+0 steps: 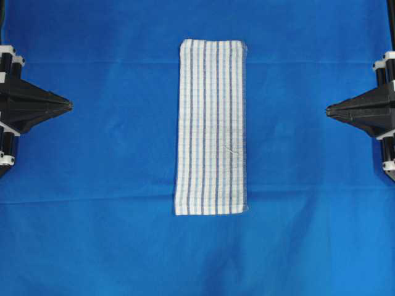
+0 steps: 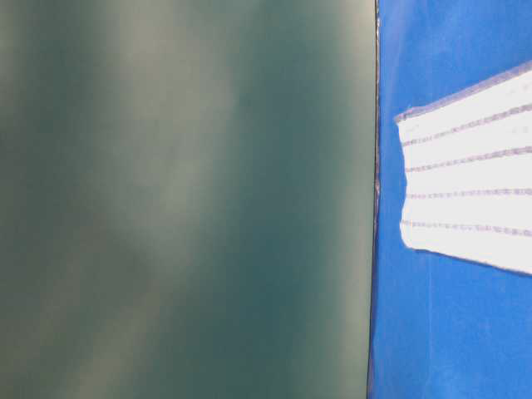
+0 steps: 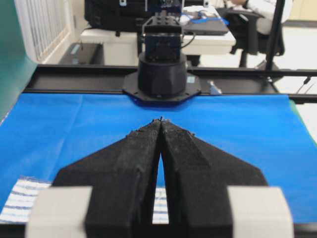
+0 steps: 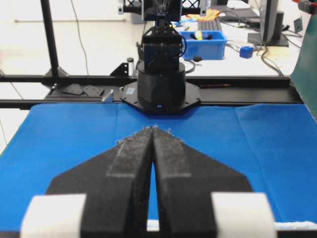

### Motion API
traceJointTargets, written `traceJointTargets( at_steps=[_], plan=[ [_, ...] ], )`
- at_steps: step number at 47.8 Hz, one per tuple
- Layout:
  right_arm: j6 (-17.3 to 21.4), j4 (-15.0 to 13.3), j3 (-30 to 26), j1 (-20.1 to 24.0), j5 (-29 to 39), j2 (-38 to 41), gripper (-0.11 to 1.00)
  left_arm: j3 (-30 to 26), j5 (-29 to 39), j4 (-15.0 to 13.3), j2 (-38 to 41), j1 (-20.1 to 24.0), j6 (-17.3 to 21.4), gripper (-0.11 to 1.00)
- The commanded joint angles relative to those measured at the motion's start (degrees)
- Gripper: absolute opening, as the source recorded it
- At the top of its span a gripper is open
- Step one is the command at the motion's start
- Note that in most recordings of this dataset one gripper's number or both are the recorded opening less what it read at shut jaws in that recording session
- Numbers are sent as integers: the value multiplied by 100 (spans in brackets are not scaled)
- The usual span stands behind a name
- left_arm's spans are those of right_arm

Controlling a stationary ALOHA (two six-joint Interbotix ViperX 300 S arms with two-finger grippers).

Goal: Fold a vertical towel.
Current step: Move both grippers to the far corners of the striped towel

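Overhead view: the towel (image 1: 210, 127) lies flat and lengthwise at the centre of the blue sheet (image 1: 99, 234). The left gripper (image 1: 69, 105) sits at 9 o'clock and the right gripper (image 1: 328, 111) at 3 o'clock, both pressed together, empty and well apart from the towel.

Table-level view: one towel end shows at 3 o'clock.

Wrist views: fingertips meet.

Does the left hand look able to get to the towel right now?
Probably yes: the left hand sits shut, apart from the towel, with only bare blue sheet between them.
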Motion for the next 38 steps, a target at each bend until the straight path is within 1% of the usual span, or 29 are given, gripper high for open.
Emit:
traceJointTargets(
  at_steps=[1,9,16,21,34,37,38],
  plan=[
    [44,35,-167,-44,-44,79,0,-185,-53,-158,185,97,-97,0],
    [141,62,-334,-343,176,308,0,-325,-176,-149,633,422,-88,0],
    [299,62,-545,-782,475,642,0,-545,-272,-149,1178,747,-97,0],
    [369,70,-686,-1116,624,932,0,-765,-281,-149,1705,1037,-97,0],
    [360,53,-1063,-2127,809,2127,1,-1406,-202,-149,3129,1828,-123,1],
    [352,44,-1195,-2338,861,2514,1,-1547,-220,-149,3454,1960,-123,5],
    [352,44,-1239,-2399,888,2628,2,-1600,-229,-158,3568,1995,-123,8]
  ],
)
